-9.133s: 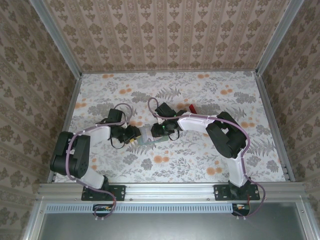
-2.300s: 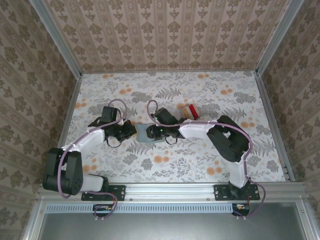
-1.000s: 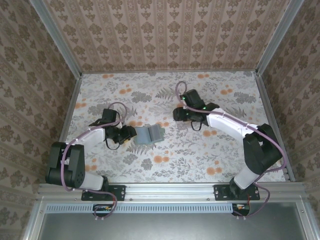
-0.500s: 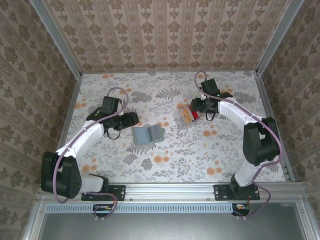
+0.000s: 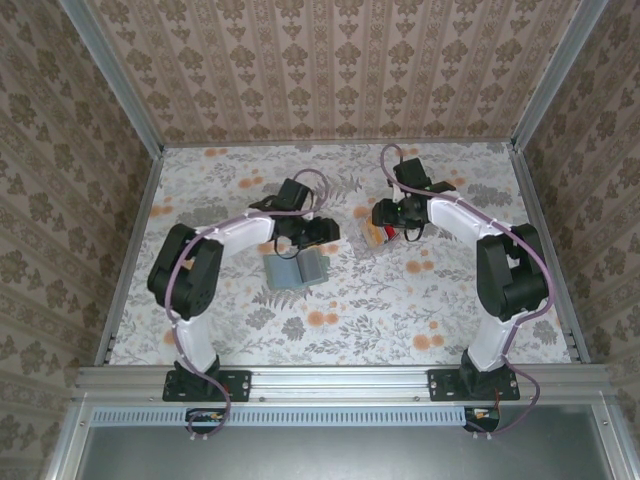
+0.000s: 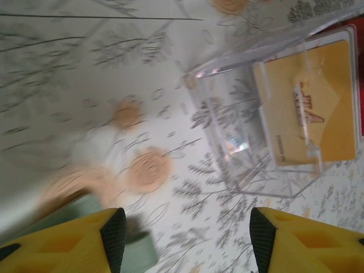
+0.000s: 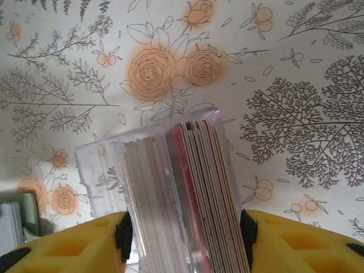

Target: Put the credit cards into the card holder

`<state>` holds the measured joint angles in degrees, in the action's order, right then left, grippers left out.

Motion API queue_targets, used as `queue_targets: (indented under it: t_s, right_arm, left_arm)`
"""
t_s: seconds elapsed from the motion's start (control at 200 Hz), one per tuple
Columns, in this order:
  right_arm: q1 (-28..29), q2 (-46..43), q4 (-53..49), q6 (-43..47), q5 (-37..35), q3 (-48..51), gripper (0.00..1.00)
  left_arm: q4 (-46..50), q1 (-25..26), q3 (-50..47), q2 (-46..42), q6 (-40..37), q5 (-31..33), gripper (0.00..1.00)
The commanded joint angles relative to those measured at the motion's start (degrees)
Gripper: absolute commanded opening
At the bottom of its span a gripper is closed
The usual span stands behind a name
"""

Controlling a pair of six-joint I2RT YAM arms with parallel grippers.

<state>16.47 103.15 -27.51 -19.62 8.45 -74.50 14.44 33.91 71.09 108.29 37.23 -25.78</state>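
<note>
Setting my right gripper (image 7: 183, 236) half open astride the clear tray (image 7: 105, 165), I have the cards (image 7: 196, 182) standing on edge between my fingers. Whether the pads really press its walls, I cannot tell. My left gripper (image 6: 187, 239) hangs open and empty, between this tray and the green wallet (image 5: 297, 270).

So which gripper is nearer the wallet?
Left. The left gripper hovers by the wallet, at its far edge; the right gripper is off to the right, around the tray.
</note>
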Motion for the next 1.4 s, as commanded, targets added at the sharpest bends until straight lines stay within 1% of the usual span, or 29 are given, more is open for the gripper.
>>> queue_targets:
  t_s: [0.0, 0.215, 0.54, 0.66, 0.985, 1.2, 1.32, 1.335, 1.395]
  right_arm:
    - [0.78, 0.12, -1.76, 0.74, 1.88, -1.65, 0.56]
    - [0.79, 1.72, -2.18, 1.02, 1.89, -1.88, 0.56]
    - [1.18, 3.15, -2.98, 1.31, 2.11, -2.23, 0.56]
    - [1.19, 1.54, -2.95, 1.1, 3.06, -1.97, 0.56]
    - [1.24, -4.04, -2.99, 0.85, 2.67, -0.76, 0.56]
    - [1.17, -3.93, -2.95, 0.97, 2.74, -0.65, 0.56]
    - [1.18, -3.12, -2.98, 1.15, 1.67, -0.89, 0.54]
    - [1.2, -2.9, -4.48, 1.35, 1.41, -0.98, 0.54]
    - [1.14, -2.46, -5.09, 1.61, 0.84, -1.28, 0.52]
  left_arm:
    - [-2.74, 1.55, 4.51, 3.59, 2.39, -3.25, 0.61]
    - [-2.96, 3.87, 10.38, 10.11, 3.18, -4.54, 0.6]
    - [-4.52, 4.54, 11.39, 14.33, 4.46, -5.33, 0.58]
    - [-4.76, 4.59, 11.27, 15.02, 4.55, -5.33, 0.57]
    - [-5.38, 4.55, 10.3, 15.12, 4.92, -5.06, 0.56]
    - [-5.3, 4.67, 10.38, 14.92, 4.99, -5.02, 0.55]
    - [-5.12, 4.67, 10.55, 14.92, 4.97, -5.14, 0.55]
    - [-5.12, 4.67, 10.52, 14.88, 5.0, -5.13, 0.55]
    - [-5.12, 4.62, 10.58, 14.93, 4.96, -5.19, 0.55]
